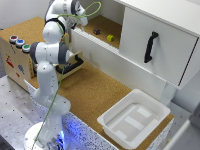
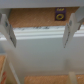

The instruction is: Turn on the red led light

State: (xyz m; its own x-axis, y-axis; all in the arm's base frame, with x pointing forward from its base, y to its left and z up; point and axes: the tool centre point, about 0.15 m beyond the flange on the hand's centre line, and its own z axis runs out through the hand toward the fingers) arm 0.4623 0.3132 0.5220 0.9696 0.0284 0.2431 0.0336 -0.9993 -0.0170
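The red led light [image 1: 13, 38] is a small round red button with a pale rim on top of a wooden box [image 1: 15, 62] at the exterior view's left. A blue button [image 1: 20, 43] and a green button [image 1: 26, 48] sit beside it in a row. My gripper [image 1: 82, 21] is high up at the front of the open cabinet shelf, well to the exterior view's right of the buttons and far from them. In the blurred wrist view the gripper [image 2: 40, 46] is open and empty, its fingers [image 2: 9, 32] wide apart over the white shelf edge. The buttons do not show there.
The white cabinet's shelf [image 1: 95, 47] holds a yellow object and a small dark block [image 1: 96, 31], which also shows in the wrist view [image 2: 60, 15]. The cabinet door [image 1: 160, 55] has a black handle [image 1: 151, 46]. A white bin [image 1: 134, 117] stands on the cork table.
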